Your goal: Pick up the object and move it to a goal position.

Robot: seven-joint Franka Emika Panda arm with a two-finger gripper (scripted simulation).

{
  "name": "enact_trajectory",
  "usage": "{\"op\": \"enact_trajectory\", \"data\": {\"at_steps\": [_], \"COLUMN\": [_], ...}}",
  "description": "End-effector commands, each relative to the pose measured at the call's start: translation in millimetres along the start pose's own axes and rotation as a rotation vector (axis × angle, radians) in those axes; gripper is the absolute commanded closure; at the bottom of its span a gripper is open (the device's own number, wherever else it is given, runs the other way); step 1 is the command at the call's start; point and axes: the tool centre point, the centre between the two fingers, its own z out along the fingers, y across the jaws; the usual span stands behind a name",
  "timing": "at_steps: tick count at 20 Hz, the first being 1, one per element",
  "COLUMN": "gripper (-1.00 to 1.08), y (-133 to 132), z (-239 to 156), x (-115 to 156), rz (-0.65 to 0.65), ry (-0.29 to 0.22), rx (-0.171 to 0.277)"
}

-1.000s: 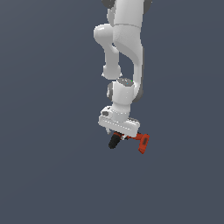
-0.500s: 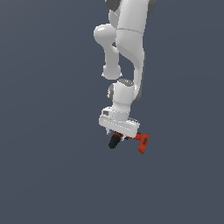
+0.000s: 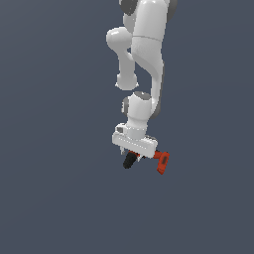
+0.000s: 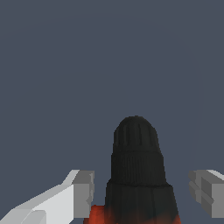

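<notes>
- Drill (image 3: pixel 159 159) lies under the white gripper (image 3: pixel 136 155), its black chuck end poking out toward the exterior view's left and its red-orange battery base jutting out toward the exterior view's right.
- Compared with the pictures from a second and half a second ago, nothing about the drill has shifted: it sits at the same spot, at the same angle, with the same parts showing on either side of the gripper.
- In the wrist view the black chuck (image 4: pixel 136 166) stands between the two fingers (image 4: pixel 83 192), with a strip of orange body just behind it; clear gaps of background show on both sides of it.
- Gripper is spread, then, straddling the drill without touching it; neither finger pad meets the body in the wrist view.
- Arm (image 3: pixel 146 54) has edged down across the last second, wrist bent down over the drill, so the descent is still going on.
- My judgement: the gripper is still lowering before closing, so the pickup is not yet made and the carry to the goal has not begun.
- Worktop (image 3: pixel 59 198) is a plain grey-blue surface; no goal marker shows in either view, so I cannot tell where the drill must go.
- Closing should catch the narrow body, though the round chuck could slip if the fingers land too far forward.
</notes>
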Motion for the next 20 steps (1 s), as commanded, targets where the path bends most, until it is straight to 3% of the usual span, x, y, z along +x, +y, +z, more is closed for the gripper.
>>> {"op": "enact_trajectory", "data": {"at_steps": [1, 9, 10, 20], "gripper": [-0.6, -0.6, 1.08, 1.08], "y": [1, 1, 1, 0], "z": [8, 22, 22, 21], "x": [0, 0, 0, 0], "rz": [0.001, 0.002, 0.002, 0.001], "ry": [0.0, 0.002, 0.002, 0.002], "rx": [0.0, 0.0, 0.0, 0.0]}}
